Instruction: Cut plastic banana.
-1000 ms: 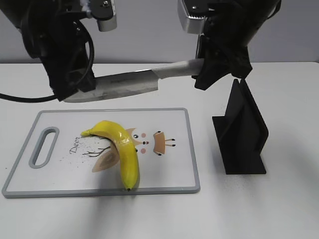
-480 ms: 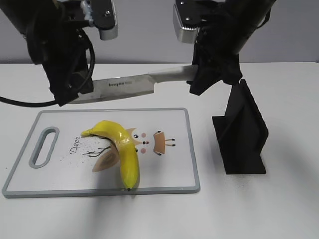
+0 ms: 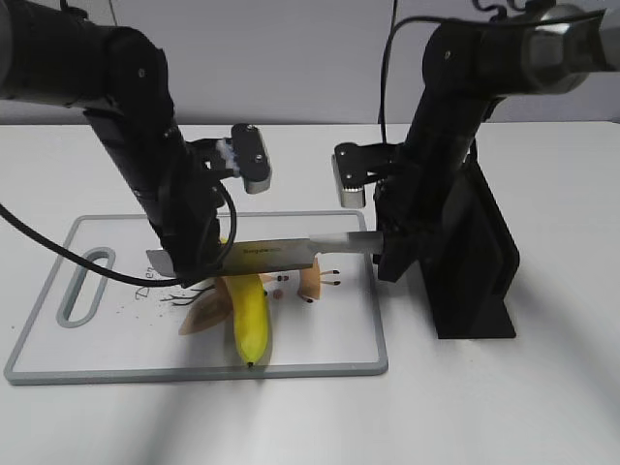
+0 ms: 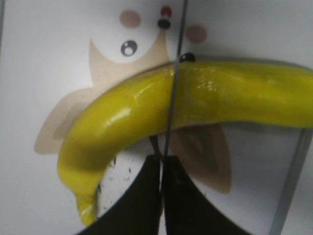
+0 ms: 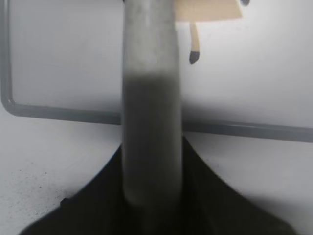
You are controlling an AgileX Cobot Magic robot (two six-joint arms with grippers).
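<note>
The yellow plastic banana (image 3: pixel 249 315) lies on the white cutting board (image 3: pixel 116 344); it also shows in the left wrist view (image 4: pixel 146 107). A knife (image 3: pixel 266 257) is held level across the banana, blade edge resting on its middle (image 4: pixel 172 98). My left gripper (image 3: pixel 184 260) is shut on the blade's tip end (image 4: pixel 161 166). My right gripper (image 3: pixel 387 247) is shut on the knife's grey handle (image 5: pixel 151 98). The banana's upper part is hidden behind the blade and left arm in the exterior view.
A black knife stand (image 3: pixel 475 262) stands right of the board, just behind the right arm. The board has a grey rim (image 5: pixel 58 113), a handle slot (image 3: pixel 85 286) at the left, and a cartoon deer print (image 4: pixel 129 46). White table all round.
Both arms have come down with the knife, from well above the board to the banana. The blade now rests across the banana's middle. The banana has not moved.
</note>
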